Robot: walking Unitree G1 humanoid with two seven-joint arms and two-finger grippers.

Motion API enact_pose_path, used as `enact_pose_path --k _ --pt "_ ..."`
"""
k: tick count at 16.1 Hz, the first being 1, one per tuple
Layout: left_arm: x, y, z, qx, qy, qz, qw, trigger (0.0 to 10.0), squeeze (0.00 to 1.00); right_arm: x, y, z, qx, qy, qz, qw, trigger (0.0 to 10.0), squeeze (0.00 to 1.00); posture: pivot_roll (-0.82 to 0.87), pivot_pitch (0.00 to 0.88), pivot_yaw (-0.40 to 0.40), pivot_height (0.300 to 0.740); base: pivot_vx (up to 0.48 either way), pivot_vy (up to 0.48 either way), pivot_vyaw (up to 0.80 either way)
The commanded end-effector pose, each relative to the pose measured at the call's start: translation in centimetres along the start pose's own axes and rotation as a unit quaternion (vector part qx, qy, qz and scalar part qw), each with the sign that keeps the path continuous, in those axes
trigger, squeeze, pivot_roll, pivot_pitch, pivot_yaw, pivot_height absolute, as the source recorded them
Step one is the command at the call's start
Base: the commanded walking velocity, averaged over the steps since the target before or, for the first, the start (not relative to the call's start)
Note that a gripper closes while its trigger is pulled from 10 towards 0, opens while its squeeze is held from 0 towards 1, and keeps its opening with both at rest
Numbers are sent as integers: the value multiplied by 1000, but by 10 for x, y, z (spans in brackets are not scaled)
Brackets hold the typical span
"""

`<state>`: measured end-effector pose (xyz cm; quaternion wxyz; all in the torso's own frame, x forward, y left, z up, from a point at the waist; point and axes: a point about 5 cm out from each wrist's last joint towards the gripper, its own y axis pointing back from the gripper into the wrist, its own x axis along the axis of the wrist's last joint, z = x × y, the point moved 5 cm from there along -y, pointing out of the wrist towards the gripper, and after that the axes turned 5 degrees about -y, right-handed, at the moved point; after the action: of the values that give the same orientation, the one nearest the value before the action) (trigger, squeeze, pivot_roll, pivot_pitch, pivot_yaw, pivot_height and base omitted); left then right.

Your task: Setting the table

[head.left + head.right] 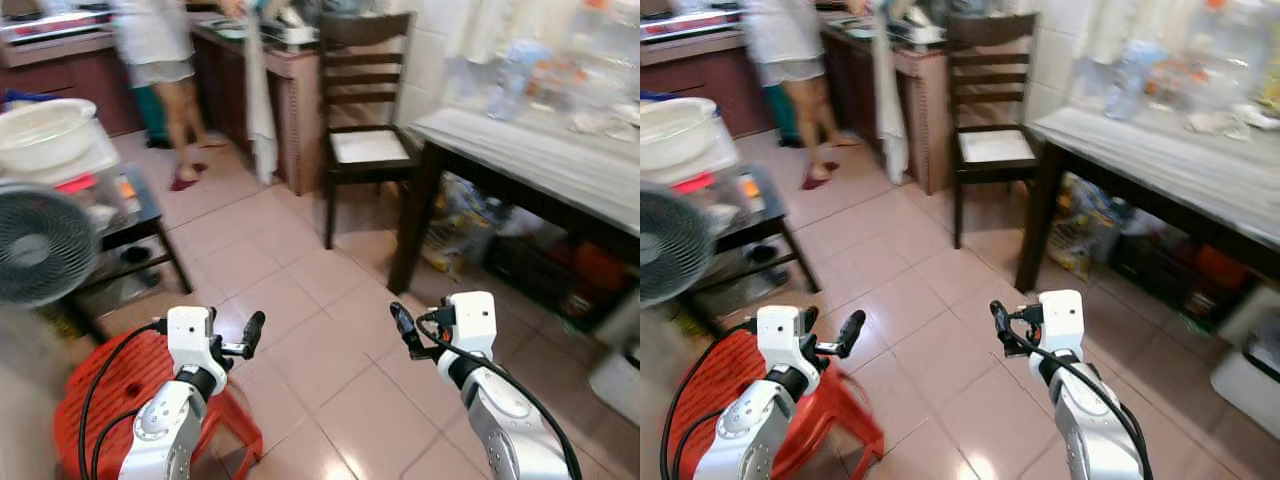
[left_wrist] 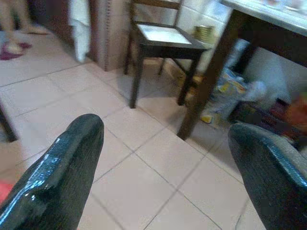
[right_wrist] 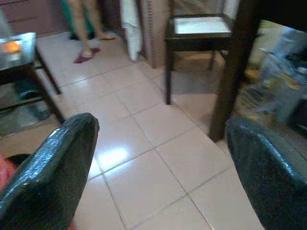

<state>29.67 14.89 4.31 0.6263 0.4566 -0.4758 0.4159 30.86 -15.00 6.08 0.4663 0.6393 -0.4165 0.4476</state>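
- Bench (image 1: pixel 540 160): we find it at the right of the frame, running toward the upper right; pale grey top on dark legs. Blurred bottles and small items (image 1: pixel 560 80) stand on its far part, too soft for us to name singly.
- Under the bench: bags and boxes (image 1: pixel 470 225) on the floor, colours mixed, details unclear to us.
- Chair (image 1: pixel 362 130): dark wood with a pale seat, upper centre, just beside the bench's near end, back toward the tiled wall.
- Left hand (image 1: pixel 240 340): lower left of centre, over the floor tiles, held level; its wrist view shows us the two black fingers (image 2: pixel 57 182) spread wide apart with nothing between them.
- Right hand (image 1: pixel 405 330): lower right of centre, over the floor, well apart from the bench; its wrist view shows us fingers (image 3: pixel 53 167) likewise spread, holding nothing.
- Floor (image 1: pixel 300 290): pinkish glossy tiles across the middle of the frame.
- Red stool (image 1: pixel 110 395): plastic, lower left corner, under the left arm.
- Fan (image 1: pixel 40 245): round grille, left edge.
- Low glass-topped stand (image 1: pixel 140 215): left, behind the fan, carrying a clear box and a white basin (image 1: pixel 45 130).
- Counter (image 1: pixel 270 70): dark wood, upper centre, with a white cloth (image 1: pixel 260 100) hanging at its front.
- Person (image 1: pixel 165 70): upper left, standing at the counter, blurred; we see light clothing and bare legs.
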Motion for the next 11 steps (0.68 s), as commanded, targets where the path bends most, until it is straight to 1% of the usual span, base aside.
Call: enact_pose_path --k 1,4,6,8,11 --pt "3 -1 0 -7 -2 1 1000 10000 0 1 1 3 -4 -9 3 1000 10000 0 -173 0 16 740 0 -255 0" --pt "2 -2 0 -9 -2 0 1000 10000 0 2 1 4 -3 -20 4 1000 10000 0 -176 0 17 740 0 -271 0" --pt "1 -2 0 -10 -1 -1 1000 10000 0 1 1 3 -2 -19 0 1000 10000 0 -177 0 15 740 0 -274 0" --pt "0 -2 0 -10 0 -3 1000 10000 0 0 2 2 1 -17 -4 1000 10000 0 -178 0 13 740 0 -279 -534" --pt "-2 -2 1 -12 0 -7 1000 10000 0 0 2 2 1 -17 -4 1000 10000 0 -181 0 13 740 0 -280 -750"
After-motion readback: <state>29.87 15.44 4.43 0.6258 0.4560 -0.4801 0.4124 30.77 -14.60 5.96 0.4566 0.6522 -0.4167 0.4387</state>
